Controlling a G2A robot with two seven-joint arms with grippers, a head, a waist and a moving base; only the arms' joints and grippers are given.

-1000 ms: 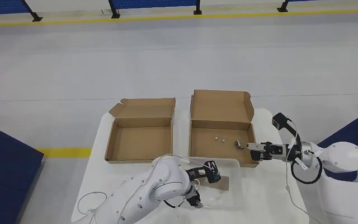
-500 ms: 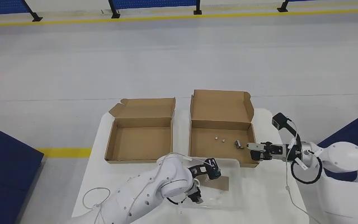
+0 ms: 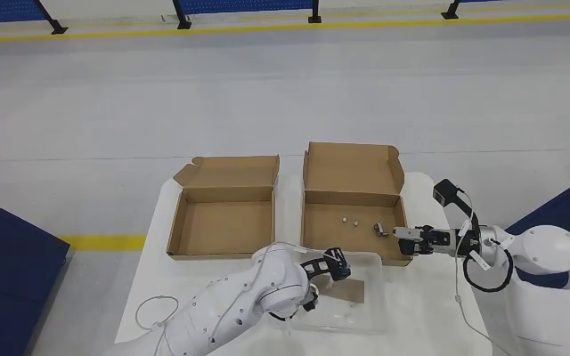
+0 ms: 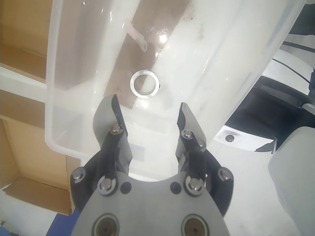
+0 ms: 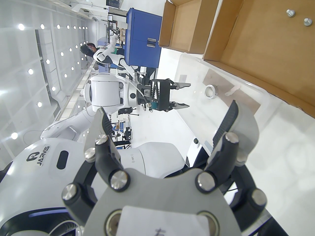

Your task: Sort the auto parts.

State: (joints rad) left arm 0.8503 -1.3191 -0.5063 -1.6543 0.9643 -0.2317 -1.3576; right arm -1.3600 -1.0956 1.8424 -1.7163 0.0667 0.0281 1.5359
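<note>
In the top view's lower centre, the left gripper [image 4: 149, 103] hangs open and empty over the clear plastic bin [image 4: 50, 79]. A metal ring [image 4: 144, 87] lies on the bin floor before its fingertips. At right, the right gripper [image 3: 398, 233], jaws apart, hovers at the edge of the right cardboard box [image 3: 352, 169], which holds small bolts [image 5: 290, 12].

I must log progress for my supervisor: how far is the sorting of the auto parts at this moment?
Done: a few small parts lie in the right box; the left box stands open beside it. In hand: nothing is gripped; the left gripper hangs over the metal ring in the clear bin, jaws open. Left: that ring, at least. The right gripper sits open by the right box.
</note>
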